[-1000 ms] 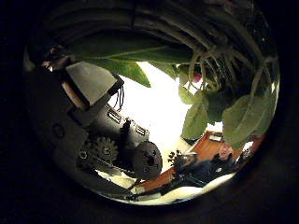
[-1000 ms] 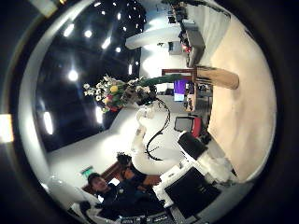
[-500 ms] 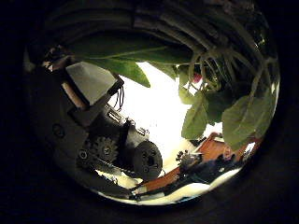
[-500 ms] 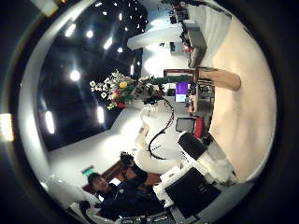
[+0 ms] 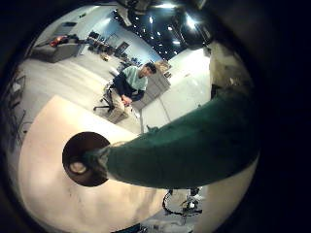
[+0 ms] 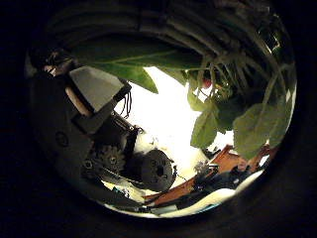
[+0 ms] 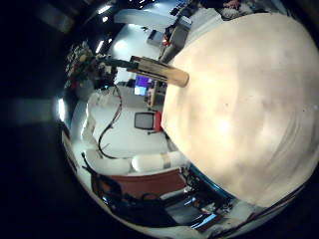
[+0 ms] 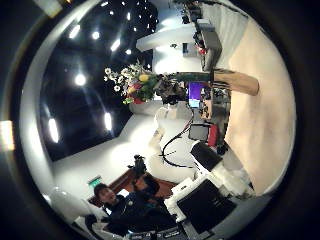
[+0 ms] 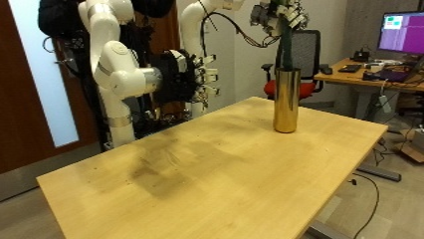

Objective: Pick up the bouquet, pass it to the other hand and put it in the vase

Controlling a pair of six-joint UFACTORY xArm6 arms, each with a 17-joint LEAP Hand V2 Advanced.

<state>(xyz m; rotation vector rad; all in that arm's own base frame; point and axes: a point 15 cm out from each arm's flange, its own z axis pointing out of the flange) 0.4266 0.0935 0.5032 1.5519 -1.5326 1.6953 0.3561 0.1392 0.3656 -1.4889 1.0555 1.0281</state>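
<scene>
One bouquet [image 9: 281,17], which we judge light, top-heavy and crushable at the blooms, hangs stems-down over the vase [image 9: 285,98], our left hand [image 9: 269,20] clasping its wrapped stems, right hand [image 9: 186,78] relaxed, empty.

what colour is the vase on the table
Gold, a tall metallic cylinder. The vase shows best in the outside view, standing on the table.
</scene>
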